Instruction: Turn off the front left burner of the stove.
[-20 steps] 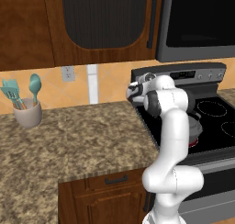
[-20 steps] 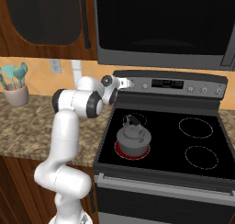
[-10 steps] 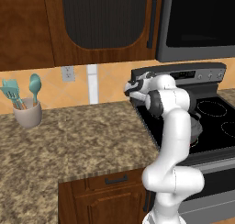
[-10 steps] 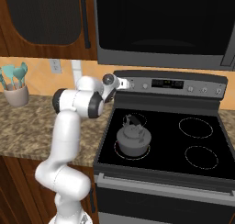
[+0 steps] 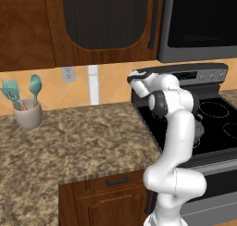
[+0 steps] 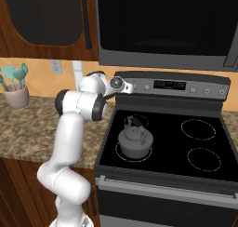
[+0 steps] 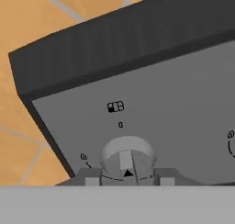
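Tool (image 7: pixel 127 181) at stove (image 6: pixel 186 142) back-panel knob (image 7: pixel 126 158), fingers either side; grip unclear. Front left burner (image 6: pixel 122 152) dark w/ kettle (image 6: pixel 135 138) on it.

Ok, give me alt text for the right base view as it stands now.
The tool sits at the leftmost knob on the stove back panel. A grey kettle rests on the unlit front left burner.
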Available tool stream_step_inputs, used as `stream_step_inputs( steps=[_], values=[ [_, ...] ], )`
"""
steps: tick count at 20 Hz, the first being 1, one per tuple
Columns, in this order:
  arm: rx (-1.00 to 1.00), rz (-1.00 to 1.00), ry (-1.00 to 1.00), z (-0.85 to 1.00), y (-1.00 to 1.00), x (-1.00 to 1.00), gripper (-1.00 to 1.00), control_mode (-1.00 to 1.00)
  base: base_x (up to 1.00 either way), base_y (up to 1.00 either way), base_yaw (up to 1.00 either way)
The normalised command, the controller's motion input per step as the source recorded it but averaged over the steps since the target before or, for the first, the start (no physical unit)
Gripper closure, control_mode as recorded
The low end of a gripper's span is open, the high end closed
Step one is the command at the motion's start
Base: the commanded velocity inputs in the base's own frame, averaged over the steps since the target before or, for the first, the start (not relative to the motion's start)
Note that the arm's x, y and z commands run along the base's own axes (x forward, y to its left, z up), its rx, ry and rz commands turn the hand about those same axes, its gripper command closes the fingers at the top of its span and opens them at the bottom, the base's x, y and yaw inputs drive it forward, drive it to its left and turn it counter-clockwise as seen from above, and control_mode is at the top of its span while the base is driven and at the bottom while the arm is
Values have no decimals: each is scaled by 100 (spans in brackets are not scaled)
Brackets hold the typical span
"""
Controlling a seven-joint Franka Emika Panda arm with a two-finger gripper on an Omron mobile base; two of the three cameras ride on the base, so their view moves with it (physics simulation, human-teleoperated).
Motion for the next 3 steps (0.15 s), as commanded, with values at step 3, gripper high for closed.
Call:
stream_step_inputs(
  steps=[3],
  values=[
    [14, -3, -4, 0, 0, 1, 100, -100, 0, 0, 0]
  ],
)
